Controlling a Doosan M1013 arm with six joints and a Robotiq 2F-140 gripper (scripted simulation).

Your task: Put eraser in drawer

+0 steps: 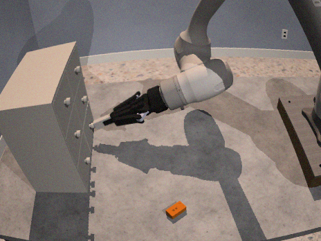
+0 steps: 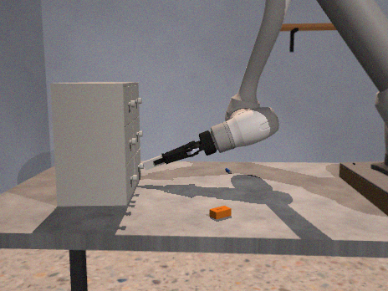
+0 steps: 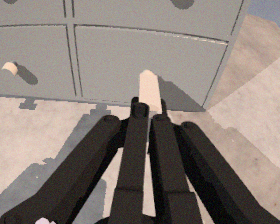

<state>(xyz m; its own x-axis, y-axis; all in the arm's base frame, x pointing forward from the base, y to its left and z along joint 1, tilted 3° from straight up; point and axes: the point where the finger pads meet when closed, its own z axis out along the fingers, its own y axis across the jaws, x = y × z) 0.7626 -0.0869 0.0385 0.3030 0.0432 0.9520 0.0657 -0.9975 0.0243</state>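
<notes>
The orange eraser (image 1: 176, 209) lies flat on the table near the front, far from the chest; it also shows in the exterior view (image 2: 220, 212). The small beige chest (image 1: 45, 118) stands at the left with its knobbed drawers facing the arm. My gripper (image 1: 98, 122) is shut on a pale stick, reaching low and level. The stick's tip touches the front of the bottom right drawer (image 3: 150, 66) where that drawer's knob sits. The knob shows at the stick's tip. That drawer looks about flush with the chest's front. The other drawers look pushed in.
A small blue thing (image 2: 227, 170) lies on the table behind the arm. The arm's dark base plate (image 1: 301, 139) stands at the right. The table's front edge runs close below the eraser.
</notes>
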